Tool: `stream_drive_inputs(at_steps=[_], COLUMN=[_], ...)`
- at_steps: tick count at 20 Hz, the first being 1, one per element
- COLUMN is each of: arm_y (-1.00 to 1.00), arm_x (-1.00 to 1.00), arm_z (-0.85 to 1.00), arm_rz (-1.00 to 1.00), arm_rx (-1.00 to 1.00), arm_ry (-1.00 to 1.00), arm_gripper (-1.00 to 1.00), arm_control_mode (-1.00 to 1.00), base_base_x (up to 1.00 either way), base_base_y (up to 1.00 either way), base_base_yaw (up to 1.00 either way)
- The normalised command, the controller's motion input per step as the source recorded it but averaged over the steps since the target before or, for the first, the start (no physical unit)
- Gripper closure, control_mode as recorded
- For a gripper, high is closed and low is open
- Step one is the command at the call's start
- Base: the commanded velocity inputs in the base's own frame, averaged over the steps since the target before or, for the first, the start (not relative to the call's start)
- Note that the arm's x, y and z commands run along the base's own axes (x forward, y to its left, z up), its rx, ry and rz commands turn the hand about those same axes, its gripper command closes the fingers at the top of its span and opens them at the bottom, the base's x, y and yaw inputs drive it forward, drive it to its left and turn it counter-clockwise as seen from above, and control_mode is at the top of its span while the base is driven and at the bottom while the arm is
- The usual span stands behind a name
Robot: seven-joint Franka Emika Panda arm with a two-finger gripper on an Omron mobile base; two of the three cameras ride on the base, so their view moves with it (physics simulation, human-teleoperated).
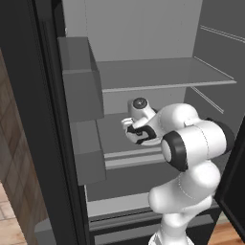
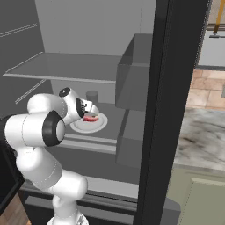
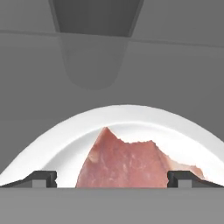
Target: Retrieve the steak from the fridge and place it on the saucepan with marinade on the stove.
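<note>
fridge (image 2: 176, 88) shelf, steak (image 3: 127, 162) pointed tip away, open claw (image 3: 112, 178) astride

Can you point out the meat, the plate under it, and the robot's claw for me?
steak (image 3: 124, 162): hand view, middle of the pink meat.
plate (image 3: 57, 142): hand view, bare white rim left of the meat.
gripper (image 3: 112, 177): hand view, midway between its open dark fingertips.

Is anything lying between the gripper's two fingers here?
Yes: in the hand view the steak sits between the two open fingers, resting on the white plate. They have not closed on it.
</note>
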Motion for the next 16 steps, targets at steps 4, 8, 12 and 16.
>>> stream_drive_inputs(at_steps=[4,8,12,16], arm_y=[0.00,0.00,0.00,0.00], arm_x=[0.11,0.03,0.00,0.00], arm_z=[-0.08,-0.08,-0.15,-0.21], arm_rz=[0.00,0.00,0.00,0.00], arm_rx=[0.00,0.00,0.00,0.00], arm_ry=[0.00,0.00,0.03,0.08], arm_gripper=[-1.00,-1.00,-1.00,-1.00], arm_control_mode=[-1.00,-1.00,-1.00,-1.00], base_base_x=[0.00,0.00,0.00,0.00], base_base_y=[0.00,0.00,0.00,0.00], base_base_yaw=[0.00,0.00,0.00,0.00])
